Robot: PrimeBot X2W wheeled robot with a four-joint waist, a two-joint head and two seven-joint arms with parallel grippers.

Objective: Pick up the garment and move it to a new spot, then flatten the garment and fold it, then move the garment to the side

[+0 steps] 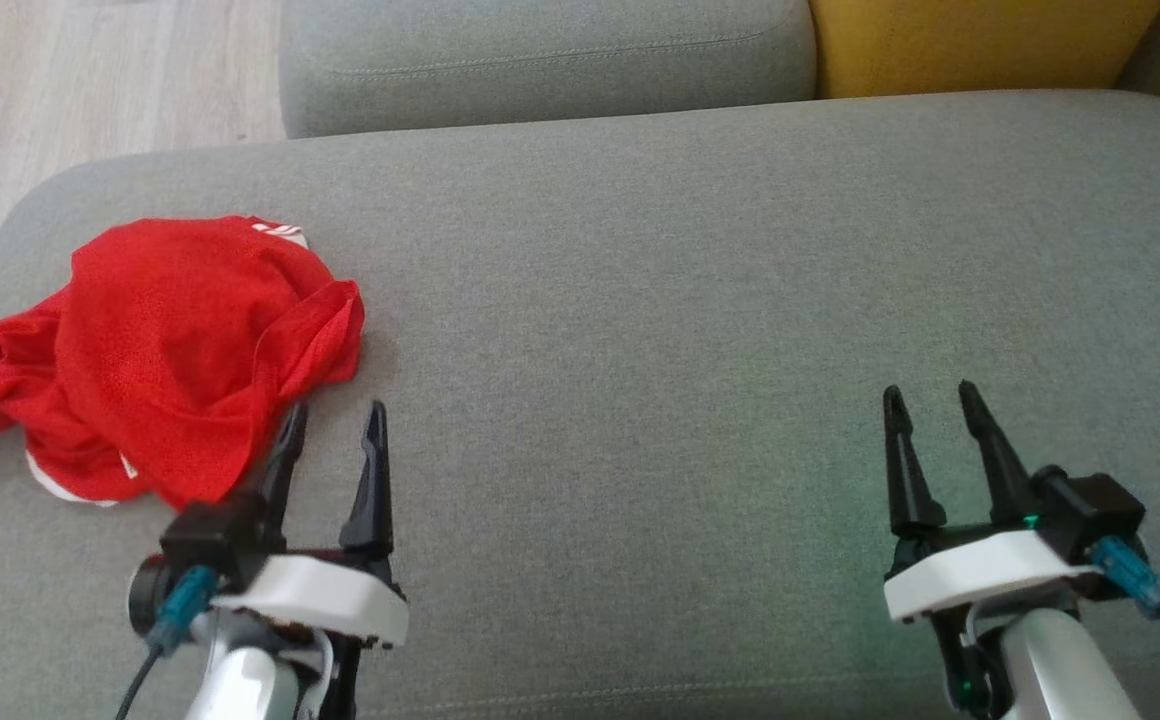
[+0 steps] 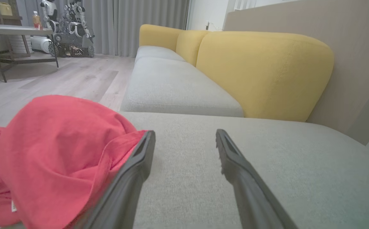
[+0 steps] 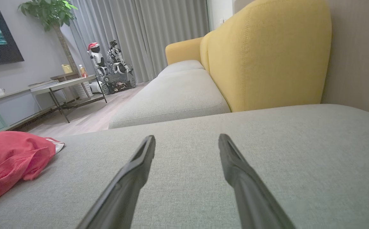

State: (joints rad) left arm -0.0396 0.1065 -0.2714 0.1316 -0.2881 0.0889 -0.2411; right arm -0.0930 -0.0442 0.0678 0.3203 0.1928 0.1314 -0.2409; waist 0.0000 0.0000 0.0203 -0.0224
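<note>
The garment (image 1: 160,350) is a red mesh shirt with white trim, lying crumpled at the left end of the grey sofa seat (image 1: 690,300). My left gripper (image 1: 335,420) stands open just to the right of its near edge, and its left finger overlaps the cloth's hem in the head view. In the left wrist view the garment (image 2: 54,156) bulges at the left beside the open left gripper (image 2: 184,136). My right gripper (image 1: 930,395) is open over bare cushion far to the right. From the right wrist view the garment (image 3: 9,159) lies at the far left, away from the right gripper (image 3: 187,141).
A second grey seat cushion (image 1: 540,60) and a yellow backrest (image 1: 980,40) lie beyond the seat. Wooden floor (image 1: 60,90) runs past the sofa's left end. Across the room stand a low table (image 3: 63,86) and another robot (image 3: 108,66).
</note>
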